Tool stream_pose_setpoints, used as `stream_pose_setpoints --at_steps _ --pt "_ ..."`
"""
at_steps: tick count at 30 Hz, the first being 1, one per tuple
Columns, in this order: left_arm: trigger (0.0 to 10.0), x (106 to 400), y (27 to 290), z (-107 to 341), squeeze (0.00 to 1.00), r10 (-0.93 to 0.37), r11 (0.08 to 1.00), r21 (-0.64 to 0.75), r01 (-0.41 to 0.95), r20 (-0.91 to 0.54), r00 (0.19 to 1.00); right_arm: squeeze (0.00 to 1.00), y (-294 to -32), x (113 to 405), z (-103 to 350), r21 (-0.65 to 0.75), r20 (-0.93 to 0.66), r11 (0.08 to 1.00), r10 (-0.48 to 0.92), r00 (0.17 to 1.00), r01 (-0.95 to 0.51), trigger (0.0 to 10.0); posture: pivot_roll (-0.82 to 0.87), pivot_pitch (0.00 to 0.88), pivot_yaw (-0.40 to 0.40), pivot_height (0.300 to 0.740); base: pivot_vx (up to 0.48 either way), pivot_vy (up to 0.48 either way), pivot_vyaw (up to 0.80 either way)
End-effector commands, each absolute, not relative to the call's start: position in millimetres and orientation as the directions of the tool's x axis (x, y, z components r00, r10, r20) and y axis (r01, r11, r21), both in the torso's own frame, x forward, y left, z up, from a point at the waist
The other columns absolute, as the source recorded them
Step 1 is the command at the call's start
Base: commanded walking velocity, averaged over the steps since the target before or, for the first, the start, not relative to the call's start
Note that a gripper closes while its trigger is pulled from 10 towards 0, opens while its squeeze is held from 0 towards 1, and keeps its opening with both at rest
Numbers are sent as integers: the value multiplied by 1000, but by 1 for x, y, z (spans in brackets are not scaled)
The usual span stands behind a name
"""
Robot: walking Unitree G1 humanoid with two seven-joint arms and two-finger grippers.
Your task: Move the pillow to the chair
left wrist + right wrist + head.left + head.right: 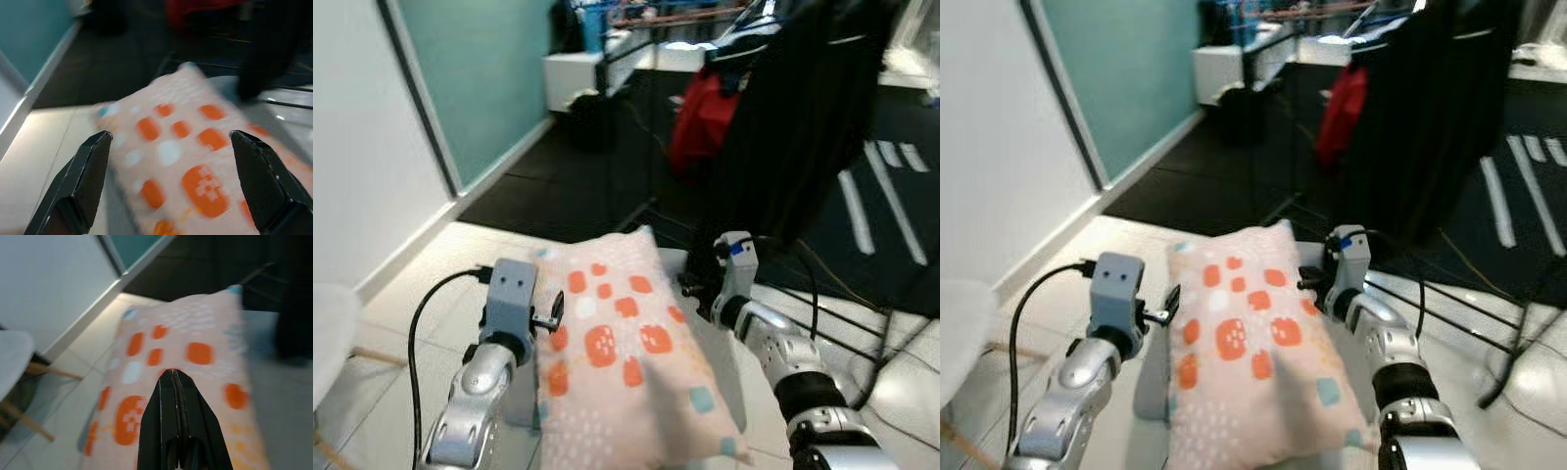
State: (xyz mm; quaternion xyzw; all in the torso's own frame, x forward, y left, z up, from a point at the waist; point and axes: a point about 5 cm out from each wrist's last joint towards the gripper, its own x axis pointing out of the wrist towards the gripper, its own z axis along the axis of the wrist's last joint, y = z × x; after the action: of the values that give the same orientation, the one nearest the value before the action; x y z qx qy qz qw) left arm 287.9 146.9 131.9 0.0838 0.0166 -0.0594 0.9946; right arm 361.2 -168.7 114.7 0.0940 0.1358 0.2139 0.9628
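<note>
Chair (pixel 328 338): white, rounded seat edge at the far left, on slim wooden legs visible in the right wrist view; well apart from the pillow.

Wall (pixel 362 137): white, plain, meeting a teal panel (pixel 484 69) with a pale skirting strip at the floor.

Left gripper (pixel 171 181): silver arm raised and bent forward at the pillow's left edge, grey wrist block upright, a black cable (pixel 421 323) looping from it. Fingers (pixel 83 181) black, matte, tapered, spread wide apart, with the pillow in front of them; whether they touch it cannot be told.

Pillow (pixel 622 357): rectangular, soft, pale pink fabric printed with orange blocks, small white dashes and a few teal squares. Resting on a grey surface between the two arms above the pale tiled floor (pixel 421 264), one corner pointing away from the robot.

Right gripper (pixel 175 382): arm bent inward at the pillow's right edge. Fingers pressed together into a single black wedge, lying over the pillow's patterned face; nothing seen pinched between them.

Beyond: dark floor mat (pixel 558 186), black garment (pixel 813 108) hanging on a rack, red cloth (pixel 705 122), thin black rack bars (pixel 852 304) low at right.
</note>
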Motion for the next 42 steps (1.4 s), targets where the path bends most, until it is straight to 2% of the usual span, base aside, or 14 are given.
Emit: stream_pose_setpoints --at_steps 1,10,21,32,39,42 --pt "10000 286 145 131 0 -132 972 187 139 -45 990 0 -173 358 107 233 -247 899 424 871 -371 10000 -167 20 13 740 0 -304 0" --pt "10000 285 144 134 0 -124 972 195 129 -36 992 0 -174 359 105 228 -253 908 403 880 -350 10000 -168 21 13 740 0 0 0" --pt "10000 283 141 133 0 -144 959 238 153 -54 988 0 -168 356 108 227 -208 878 467 859 -422 10000 -169 15 16 740 0 -480 0" --pt "10000 284 140 133 0 -145 956 250 156 -61 988 0 -174 357 106 224 -220 897 427 877 -380 10000 -172 17 17 740 0 -44 0" --pt "10000 285 137 135 0 -161 937 303 173 -64 985 0 -170 352 105 198 -209 875 479 853 -442 10000 -170 23 17 740 0 -480 756" --pt "10000 285 136 136 0 -166 935 309 176 -57 984 0 -169 352 105 213 -203 872 481 853 -441 10000 -170 23 16 740 0 0 781"
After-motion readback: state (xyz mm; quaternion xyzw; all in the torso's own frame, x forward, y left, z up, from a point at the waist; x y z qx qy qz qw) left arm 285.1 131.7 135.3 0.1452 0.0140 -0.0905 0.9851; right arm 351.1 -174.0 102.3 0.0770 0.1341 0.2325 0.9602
